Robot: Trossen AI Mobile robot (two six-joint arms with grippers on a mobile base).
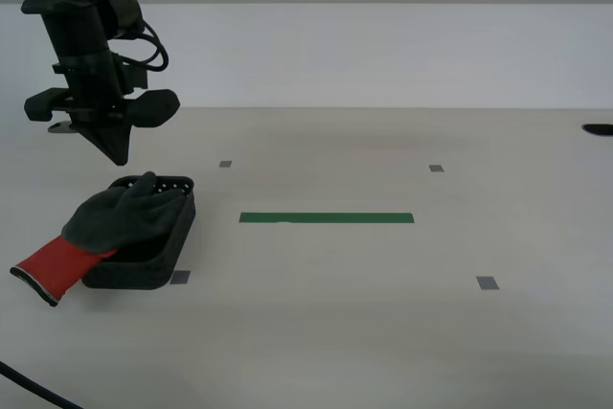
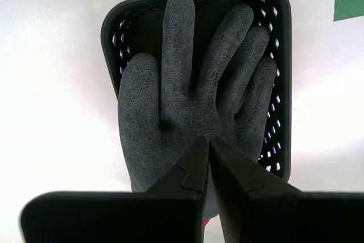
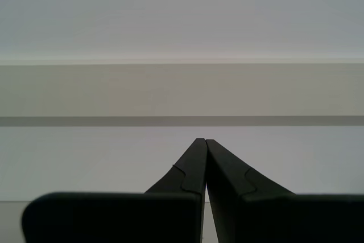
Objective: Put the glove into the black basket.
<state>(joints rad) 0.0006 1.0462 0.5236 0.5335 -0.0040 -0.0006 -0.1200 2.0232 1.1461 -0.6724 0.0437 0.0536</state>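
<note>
We are seeing the dark grey work glove with its red knit cuff [image 1: 96, 229] lying in the small perforated black plastic basket [image 1: 163, 261], cuff hanging over the rim. My second gripper [image 2: 207, 139] is hovering above it, jaws closed, empty. My first gripper [image 3: 203, 140] is pinched together on nothing, facing a wall.

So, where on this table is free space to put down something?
Free: the table on the exterior view's right of the black basket, around the green tape strip. Crowded: the basket corner, where the glove overhangs the rim below my second gripper.
</note>
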